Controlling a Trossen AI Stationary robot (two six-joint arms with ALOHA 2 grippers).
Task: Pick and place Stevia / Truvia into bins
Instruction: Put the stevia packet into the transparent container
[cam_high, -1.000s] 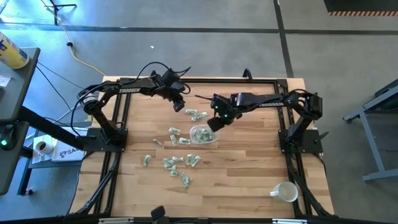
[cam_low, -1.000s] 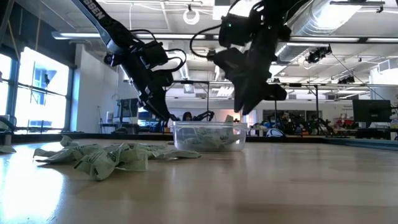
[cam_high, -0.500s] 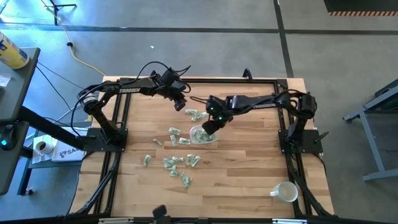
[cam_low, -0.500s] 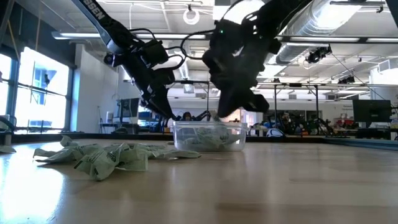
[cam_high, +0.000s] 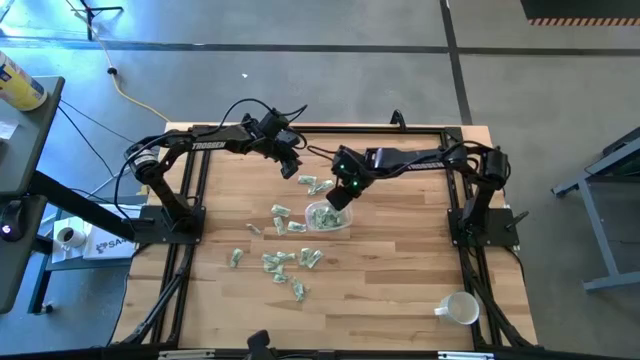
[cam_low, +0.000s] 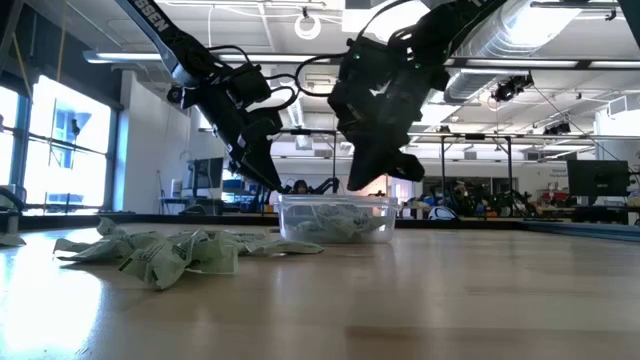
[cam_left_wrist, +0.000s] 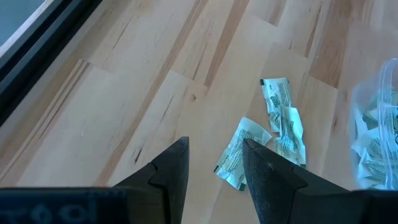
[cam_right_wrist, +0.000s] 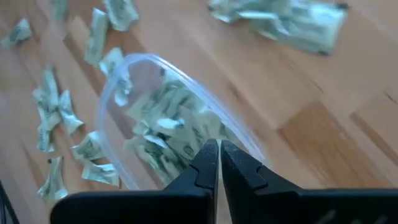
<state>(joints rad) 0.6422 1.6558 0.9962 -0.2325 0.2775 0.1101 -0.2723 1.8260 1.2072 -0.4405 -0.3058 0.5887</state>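
We note right gripper (cam_right_wrist: 219, 163) pinched together, empty, above shallow clear plastic container (cam_right_wrist: 134, 65) of green-and-white paper packets (cam_right_wrist: 168, 127), left gripper (cam_left_wrist: 214, 163) fingers apart over perhaps three loose packets (cam_left_wrist: 283, 121) on the wooden table (cam_high: 400, 270).

Bright overhead light; right wrist blurry.

One clear bin (cam_high: 327, 217), several green-white packets inside, too jumbled to count; roughly fifteen loose packets (cam_high: 283, 262) scattered on one wooden worktop (cam_high: 400, 270), exact number unclear; one white mug (cam_high: 458, 308); two dark arms, one left claw (cam_high: 290, 170), one right claw (cam_high: 339, 198).
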